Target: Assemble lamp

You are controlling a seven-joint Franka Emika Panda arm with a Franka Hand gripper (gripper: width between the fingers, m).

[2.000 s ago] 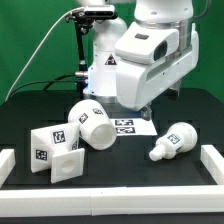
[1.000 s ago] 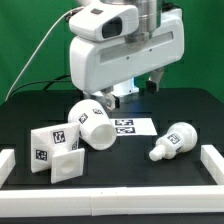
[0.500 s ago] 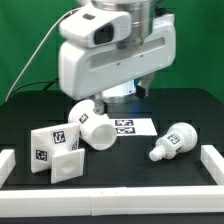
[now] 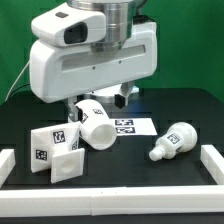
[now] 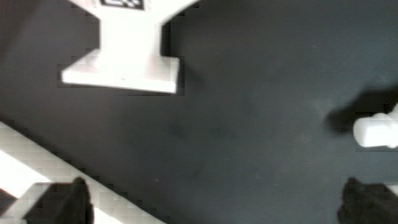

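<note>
Stage: nothing joined | base (image 4: pixel 55 150), shade (image 4: pixel 92 126), bulb (image 4: pixel 170 143) loose on counter (image 4: pixel 130 170) | my tool (image 5: pixel 214 205) spread, empty | every mating step left

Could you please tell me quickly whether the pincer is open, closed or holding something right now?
Pincer: open wide, holding nothing.
</note>
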